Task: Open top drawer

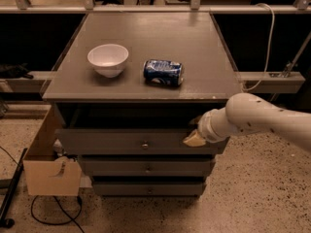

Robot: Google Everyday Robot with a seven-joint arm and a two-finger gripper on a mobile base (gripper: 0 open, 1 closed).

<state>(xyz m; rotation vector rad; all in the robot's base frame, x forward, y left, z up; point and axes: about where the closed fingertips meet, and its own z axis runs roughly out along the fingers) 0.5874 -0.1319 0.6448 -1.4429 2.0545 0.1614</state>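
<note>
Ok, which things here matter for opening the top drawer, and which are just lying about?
For the job: wide grey wooden top drawer with small round brass knob; the tool, at that drawer's upper right edge.
Lying about: round white bowl and blue can on its side, on the grey tabletop; cardboard box on the floor.

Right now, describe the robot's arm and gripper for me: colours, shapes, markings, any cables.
The arm is a thick, rounded off-white tube speckled with small dark dots, ending in a ringed wrist collar. The gripper, at the right end of the front of the grey wooden top drawer, shows as a pale yellowish wedge. No cable runs along the arm.
</note>
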